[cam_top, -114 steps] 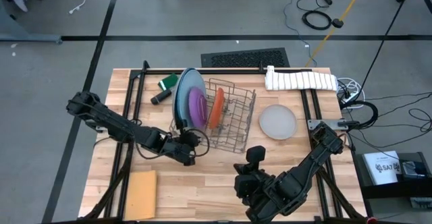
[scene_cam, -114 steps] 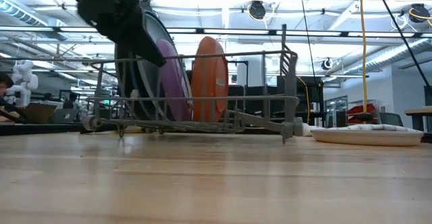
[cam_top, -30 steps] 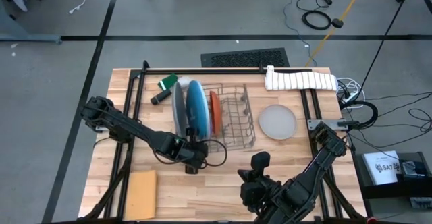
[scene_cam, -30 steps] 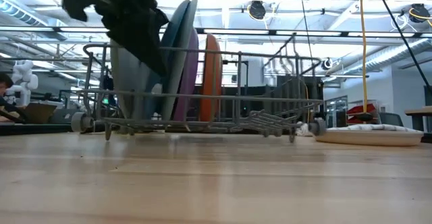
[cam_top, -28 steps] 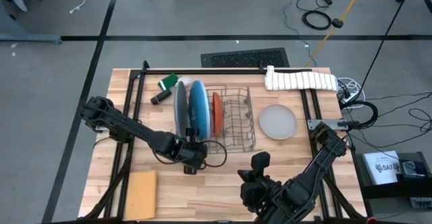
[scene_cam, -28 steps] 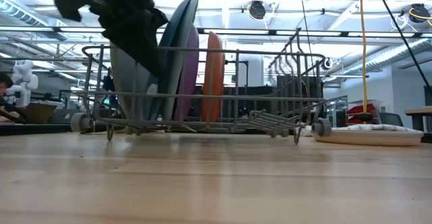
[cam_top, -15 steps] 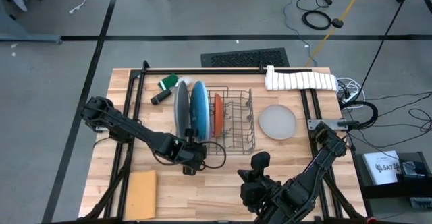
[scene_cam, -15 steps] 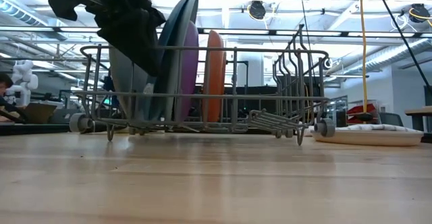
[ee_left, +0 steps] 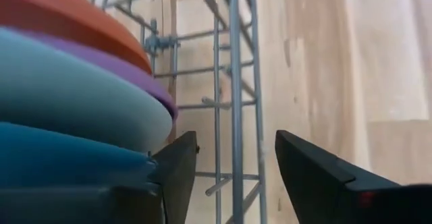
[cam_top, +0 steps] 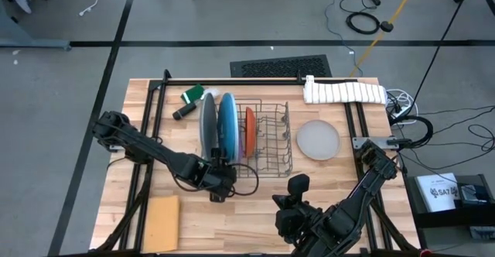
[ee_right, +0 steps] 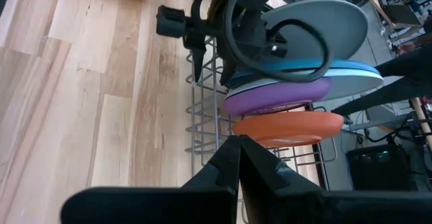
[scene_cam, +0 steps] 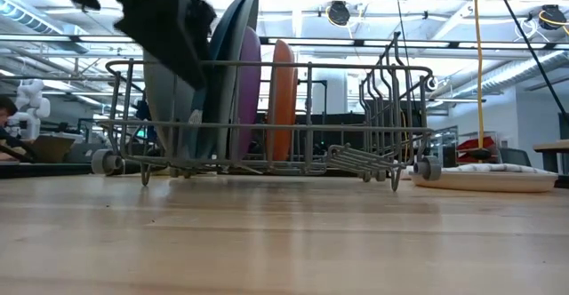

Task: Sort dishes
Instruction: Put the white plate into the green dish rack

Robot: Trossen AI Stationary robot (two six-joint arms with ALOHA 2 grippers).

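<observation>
Wire rack (cam_top: 259, 141) near the table's middle, holding five plates on edge: grey-blue (cam_top: 206, 125), bright blue (cam_top: 227, 125), pale teal (ee_left: 74, 99), purple (scene_cam: 246, 99), orange (cam_top: 250, 129). The light grey plate (cam_top: 319, 139) lies flat just beside the rack's right end, nearer the right gripper (ee_right: 239, 158), which waits closed. The left gripper (ee_left: 233, 163), jaws parted and empty, straddles the rack's near wire.

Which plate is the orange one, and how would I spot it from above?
Find the wire rack in the middle of the wooden table. Several plates stand on edge in its left half; the orange plate is the rightmost, beside the purple plate, and smaller than the bright blue plate.
</observation>
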